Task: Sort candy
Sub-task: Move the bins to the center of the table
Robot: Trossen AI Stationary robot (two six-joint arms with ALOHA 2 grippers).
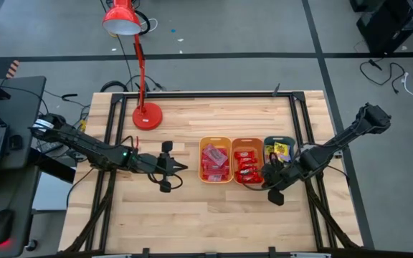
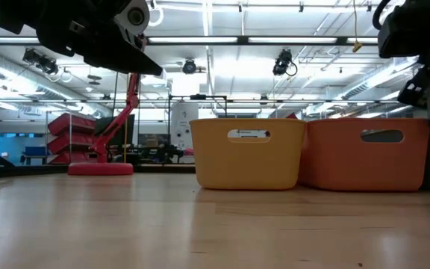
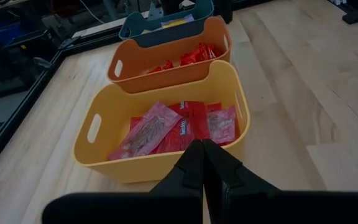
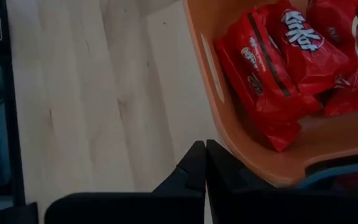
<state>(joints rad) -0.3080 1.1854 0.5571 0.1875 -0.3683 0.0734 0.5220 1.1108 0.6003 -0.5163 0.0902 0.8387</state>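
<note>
- The candy (image 3: 185, 127) lies sorted in the yellow tray (image 1: 215, 160), orange tray (image 1: 247, 160) and teal tray (image 1: 279, 148).
- The wrappers look light, crinkly and slippery; pinching a flat edge seems best.
- Left claw (image 1: 183, 167) and right claw (image 1: 264, 177) are both clenched and empty over the counter (image 1: 214, 215).

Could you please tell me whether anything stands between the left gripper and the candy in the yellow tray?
Only the tray's own wall. The left gripper, shut, hovers over bare wood beside the yellow tray, pointing at it. The candy lies inside, behind the near wall, open from above. Nothing else visible stands between them.
</note>
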